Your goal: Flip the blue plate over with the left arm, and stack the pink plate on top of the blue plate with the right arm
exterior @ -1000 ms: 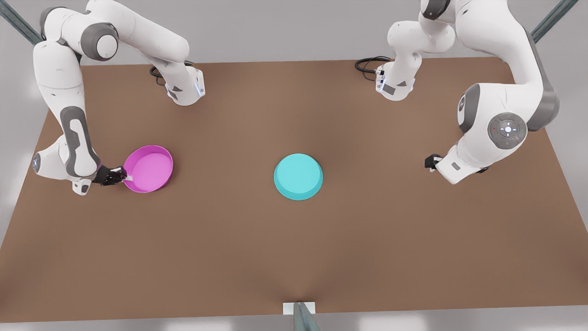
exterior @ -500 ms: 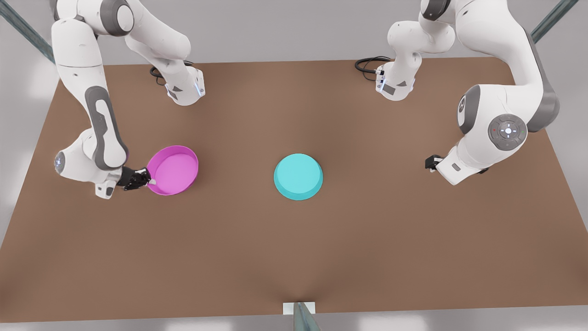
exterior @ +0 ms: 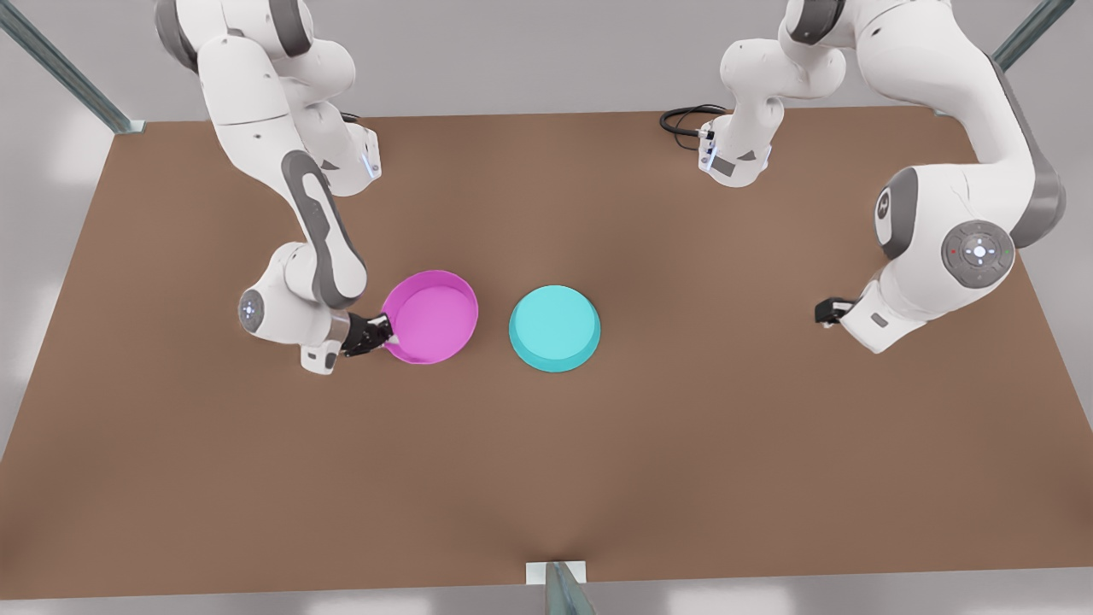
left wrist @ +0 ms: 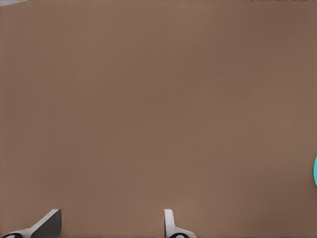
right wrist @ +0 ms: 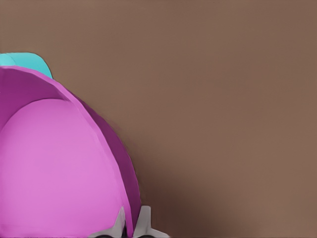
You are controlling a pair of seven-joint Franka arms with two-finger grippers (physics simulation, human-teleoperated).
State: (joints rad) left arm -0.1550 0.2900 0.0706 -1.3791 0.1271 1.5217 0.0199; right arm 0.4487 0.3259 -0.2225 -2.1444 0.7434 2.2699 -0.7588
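Note:
The pink plate (exterior: 431, 316) hangs rim-up just above the table, a small gap away from the blue plate (exterior: 555, 329) on the front view's left. My right gripper (exterior: 386, 339) is shut on the pink plate's rim on the side away from the blue plate. The right wrist view shows the rim of the pink plate (right wrist: 54, 163) pinched in the right gripper (right wrist: 131, 223), with the blue plate (right wrist: 25, 62) beyond. The blue plate lies base-up at the table's middle. My left gripper (exterior: 827, 312) waits open at the front view's right, its fingers (left wrist: 168, 220) wide apart over bare table.
Both arm bases (exterior: 734, 162) stand at the table's far edge with black cables (exterior: 683, 120) beside them. A metal post (exterior: 559, 585) rises at the near edge. The brown table (exterior: 546, 470) is bare toward the front.
My right gripper has carried the pink plate toward the front view's right, from the table's side to just beside the blue plate. The left arm has drifted slightly away from the centre.

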